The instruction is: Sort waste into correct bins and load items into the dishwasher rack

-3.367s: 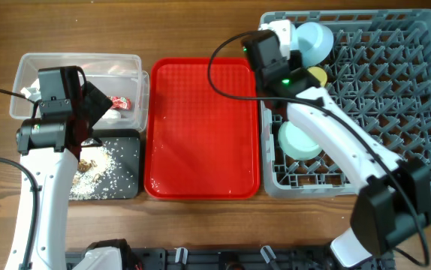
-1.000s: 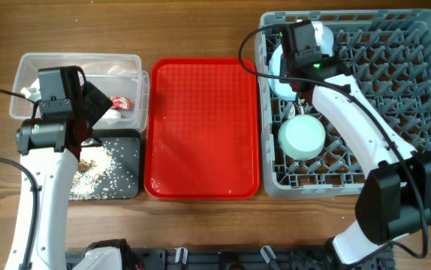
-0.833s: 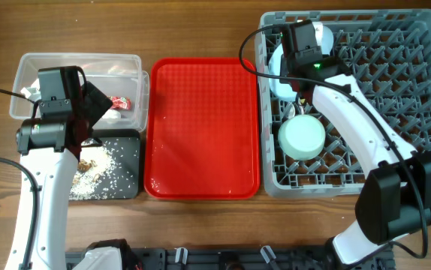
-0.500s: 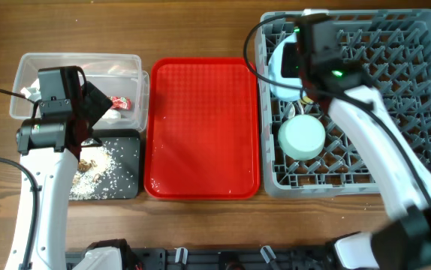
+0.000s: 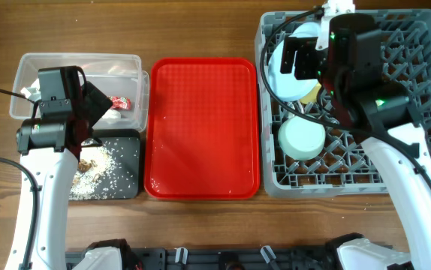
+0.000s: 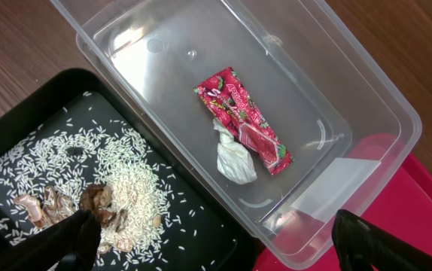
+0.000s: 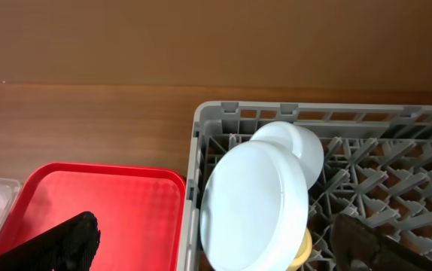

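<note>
Now the right hand (image 7: 216, 252) has spread wide, leaving the plate (image 7: 254, 203) leaning in the rack (image 7: 397, 113); left hand (image 6: 208, 241) stays spread.

Left pincer (image 6: 220, 242): beneath and ahead of it, the tub (image 6: 329, 75) holds wrapper (image 6: 242, 120) and tissue (image 6: 235, 158), touching each other; the shallow tray (image 6: 20, 135), carrying rice scraps (image 6: 126, 181), lies by one finger, the serving tray (image 6: 419, 218) by the other. Right pincer (image 7: 220, 247): ahead of it stands the rack (image 7: 321, 113) on the tabletop (image 7: 88, 105), the plate (image 7: 254, 203) leaning in its corner, the cup (image 7: 300, 248) partly behind the plate; the serving tray lies beside the rack.
</note>
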Motion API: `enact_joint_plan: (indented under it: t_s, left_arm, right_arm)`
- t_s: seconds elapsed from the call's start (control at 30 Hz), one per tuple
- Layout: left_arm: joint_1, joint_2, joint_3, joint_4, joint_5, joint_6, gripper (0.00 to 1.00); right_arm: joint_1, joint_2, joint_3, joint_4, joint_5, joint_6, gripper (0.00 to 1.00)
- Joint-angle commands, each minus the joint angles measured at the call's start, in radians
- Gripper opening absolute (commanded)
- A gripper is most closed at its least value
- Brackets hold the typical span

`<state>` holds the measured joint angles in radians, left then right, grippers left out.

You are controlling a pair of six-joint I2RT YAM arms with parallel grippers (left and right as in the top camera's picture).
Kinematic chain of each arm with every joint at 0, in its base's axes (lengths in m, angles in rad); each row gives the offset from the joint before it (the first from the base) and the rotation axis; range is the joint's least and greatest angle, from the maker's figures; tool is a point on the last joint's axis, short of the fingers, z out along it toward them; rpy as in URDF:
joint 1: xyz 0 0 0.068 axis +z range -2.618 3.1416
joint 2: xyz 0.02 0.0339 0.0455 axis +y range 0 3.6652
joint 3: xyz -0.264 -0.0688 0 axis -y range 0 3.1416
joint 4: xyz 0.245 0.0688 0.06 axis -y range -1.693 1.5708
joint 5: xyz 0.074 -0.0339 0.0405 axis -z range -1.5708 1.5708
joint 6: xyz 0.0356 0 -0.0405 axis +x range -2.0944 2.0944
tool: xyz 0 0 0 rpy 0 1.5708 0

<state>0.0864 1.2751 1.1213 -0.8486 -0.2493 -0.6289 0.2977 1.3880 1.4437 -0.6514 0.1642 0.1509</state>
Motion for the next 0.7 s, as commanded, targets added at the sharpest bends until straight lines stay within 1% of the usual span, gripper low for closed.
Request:
enact_joint_plan:
  t_s: [0.0, 0.3, 0.4, 0.57, 0.67]
  left_arm:
    - [0.005, -0.009, 0.012, 0.002, -0.006, 0.016, 1.00]
    - [0.005, -0.009, 0.012, 0.002, -0.006, 0.016, 1.00]
    - [0.005, -0.009, 0.012, 0.002, -0.006, 0.016, 1.00]
    - [0.005, -0.009, 0.012, 0.002, -0.006, 0.016, 1.00]
    - [0.005, -0.009, 0.012, 0.002, -0.006, 0.016, 1.00]
  right_arm:
    - [0.001, 0.017, 0.007, -0.001, -0.016, -0.020, 1.00]
    - [0.002, 0.018, 0.002, -0.002, -0.016, -0.020, 1.00]
    - [0.002, -0.005, 0.001, -0.005, -0.016, -0.020, 1.00]
    - [0.002, -0.123, 0.001, -0.009, -0.015, -0.021, 1.00]
    - [0.002, -0.236, 0.001, -0.050, 0.002, -0.019, 1.00]
